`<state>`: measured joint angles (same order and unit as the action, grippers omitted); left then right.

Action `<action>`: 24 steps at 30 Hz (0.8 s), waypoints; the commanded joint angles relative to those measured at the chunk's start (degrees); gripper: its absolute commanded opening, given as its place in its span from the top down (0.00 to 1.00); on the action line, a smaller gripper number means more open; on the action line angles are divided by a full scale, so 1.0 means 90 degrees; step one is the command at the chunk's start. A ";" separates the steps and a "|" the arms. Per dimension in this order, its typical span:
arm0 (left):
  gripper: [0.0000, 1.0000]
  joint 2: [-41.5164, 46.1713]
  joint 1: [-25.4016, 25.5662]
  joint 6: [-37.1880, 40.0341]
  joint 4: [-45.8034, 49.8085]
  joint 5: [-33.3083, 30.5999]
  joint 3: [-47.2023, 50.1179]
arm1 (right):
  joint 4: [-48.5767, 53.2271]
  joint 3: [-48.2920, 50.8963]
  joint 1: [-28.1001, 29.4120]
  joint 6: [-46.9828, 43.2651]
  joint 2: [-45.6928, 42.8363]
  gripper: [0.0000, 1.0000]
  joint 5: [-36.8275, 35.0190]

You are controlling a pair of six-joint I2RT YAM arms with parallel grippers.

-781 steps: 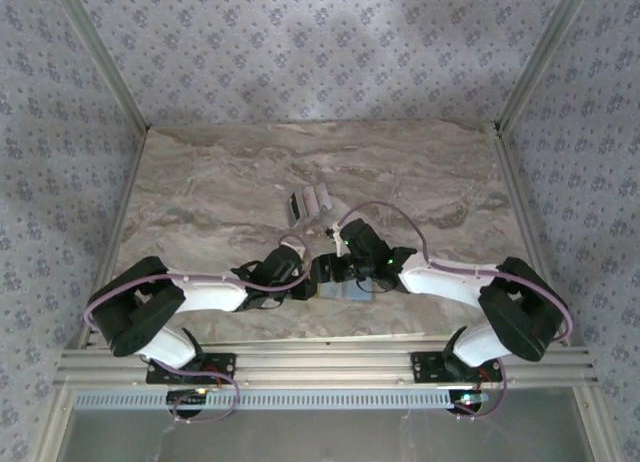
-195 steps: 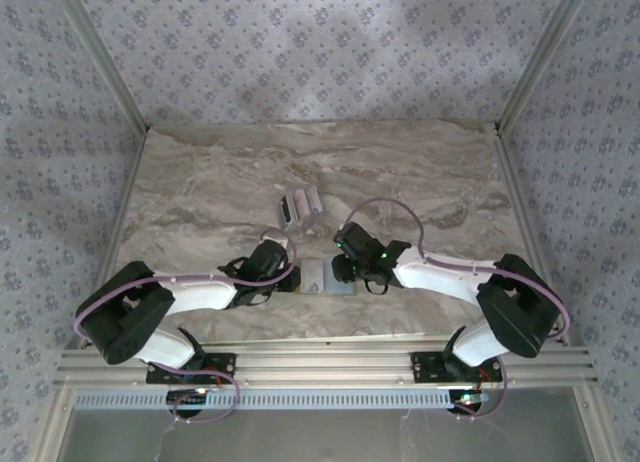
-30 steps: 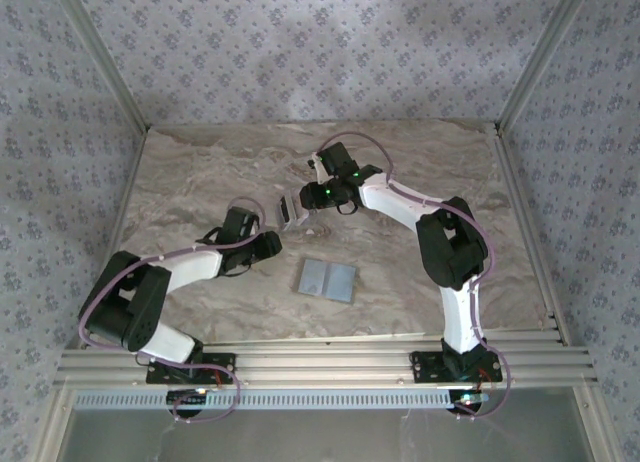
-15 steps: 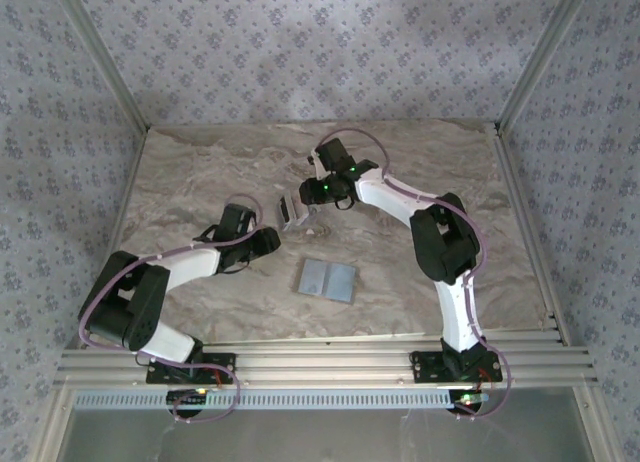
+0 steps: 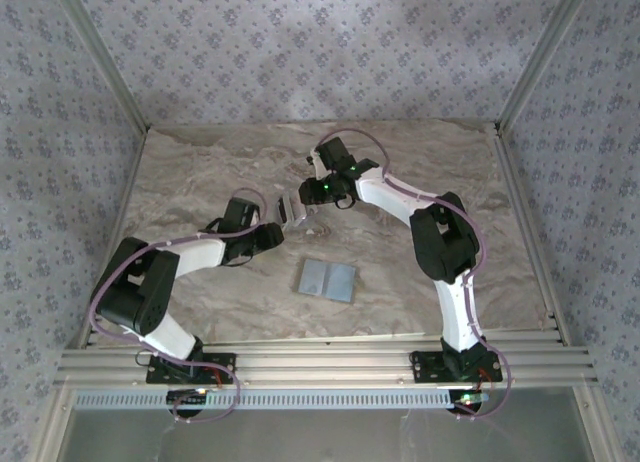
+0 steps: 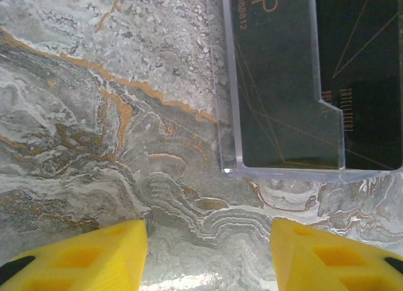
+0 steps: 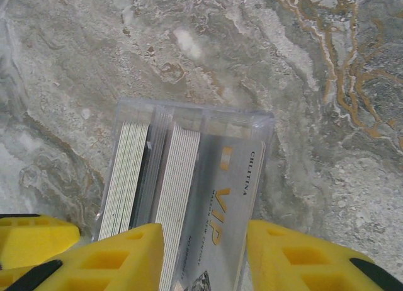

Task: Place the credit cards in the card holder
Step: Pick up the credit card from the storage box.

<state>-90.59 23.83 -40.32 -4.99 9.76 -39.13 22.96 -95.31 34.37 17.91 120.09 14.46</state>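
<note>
At mid-table | cards (image 7: 179,171) stood on edge in clear case (image 7: 189,108), likely for easy pinching | right gripper (image 7: 204,240) straddled them, grip unclear | left gripper (image 6: 208,234) gaped beside case, seemingly to steady it | holder (image 5: 327,279) lay flat nearer, apart.

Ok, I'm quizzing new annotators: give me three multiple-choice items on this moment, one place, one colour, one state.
1. Where is the card holder? A) nearer the arm bases than the clear card case B) on that case C) at the far edge
2. Colour of the credit card under the left wrist camera? A) red B) dark with gold lines C) white
3. The left gripper is: A) shut on a card B) shut, empty C) open, empty

A: it lies apart from the case, toward the bases.
B: gold lines cross its dark face.
C: its fingers stand apart over bare tabletop.
</note>
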 commanded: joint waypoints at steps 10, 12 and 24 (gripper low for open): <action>0.46 -0.0297 -0.0027 0.0156 -0.0162 0.0206 -0.0202 | -0.0209 0.0053 -0.0001 0.0154 -0.0005 0.58 0.1156; 0.46 -0.0311 -0.0027 0.0163 -0.0175 0.0218 -0.0202 | -0.0235 0.0015 -0.0001 0.0204 0.0059 0.58 0.1311; 0.47 -0.0253 -0.0031 0.0135 -0.0197 0.0297 -0.0193 | -0.0358 -0.0016 -0.0020 0.0377 0.0329 0.54 0.1694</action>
<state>-91.61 23.44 -39.90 -4.78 10.59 -39.88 19.49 -95.29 34.22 20.56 121.89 27.90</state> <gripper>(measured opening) 0.535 0.453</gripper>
